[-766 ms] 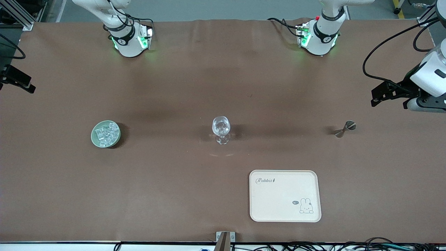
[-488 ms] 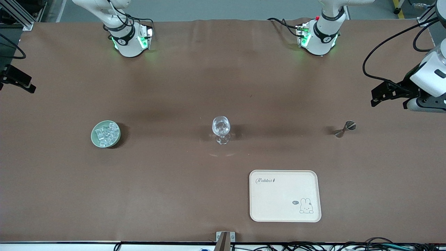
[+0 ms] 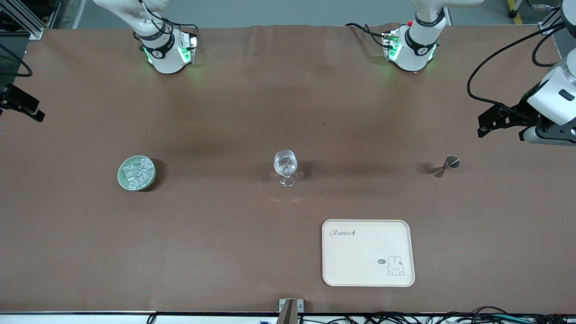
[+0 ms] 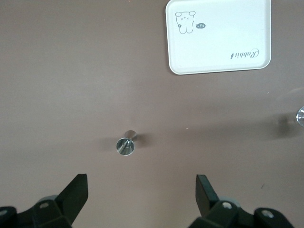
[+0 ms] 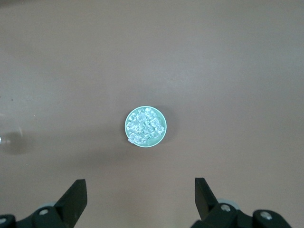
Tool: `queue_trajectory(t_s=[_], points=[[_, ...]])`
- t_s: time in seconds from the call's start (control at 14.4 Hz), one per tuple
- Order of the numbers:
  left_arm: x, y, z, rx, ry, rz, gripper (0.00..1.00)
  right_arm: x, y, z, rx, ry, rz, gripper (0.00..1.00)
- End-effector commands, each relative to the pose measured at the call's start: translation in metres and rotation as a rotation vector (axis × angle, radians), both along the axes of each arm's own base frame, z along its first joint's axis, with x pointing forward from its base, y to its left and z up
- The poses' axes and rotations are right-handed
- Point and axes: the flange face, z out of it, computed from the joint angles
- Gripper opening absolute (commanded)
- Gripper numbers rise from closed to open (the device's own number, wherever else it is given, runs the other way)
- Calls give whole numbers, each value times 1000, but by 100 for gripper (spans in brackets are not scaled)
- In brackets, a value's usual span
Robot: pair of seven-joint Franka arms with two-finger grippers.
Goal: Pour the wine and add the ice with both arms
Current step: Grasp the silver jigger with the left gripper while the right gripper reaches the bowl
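Both arms hang high, left gripper (image 4: pixel 141 192) wide open and empty, holding still with the metal jigger (image 4: pixel 126 145) ahead between its fingers, right gripper (image 5: pixel 140 194) likewise gaping above the ice (image 5: pixel 145 125) — nothing grasped yet.

Both arms raised, hands spread wide and empty.
The left hand (image 4: pixel 141 192) hangs high over the worktop's left-arm end; the right hand (image 5: pixel 140 194) hangs high over its right-arm end.

I see the stemmed glass (image 4: pixel 300 115) cut off at my left wrist view's edge; its contents unclear.
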Motion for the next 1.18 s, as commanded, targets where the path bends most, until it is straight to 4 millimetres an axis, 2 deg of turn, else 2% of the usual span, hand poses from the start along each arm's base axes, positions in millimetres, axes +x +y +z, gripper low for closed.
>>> queue_trajectory(t_s=[0.0,0.28,0.35,0.49,0.63,0.77,0.91,0.98,1.11], points=[[-7,1,0,20,17,10,100,-4,-2,0,9,-1,12,100],[-3,17,-19,24,71,144,100,2,2,-21,12,9,37,100],[-5,27,-26,29,108,189,100,6,-1,-35,12,9,30,100],[-3,58,-40,22,166,260,100,12,-2,-74,14,12,22,100],[4,84,-62,21,209,329,100,15,-3,-120,16,15,-22,100],[12,108,-85,-51,253,444,100,15,-1,-160,16,-5,-45,100],[16,134,-105,-53,284,536,100,19,-1,-190,17,6,-71,100],[18,153,-117,-85,305,588,100,25,-3,-212,19,23,-80,100],[20,176,-143,-161,349,701,100,34,-4,-247,20,25,-82,100]])
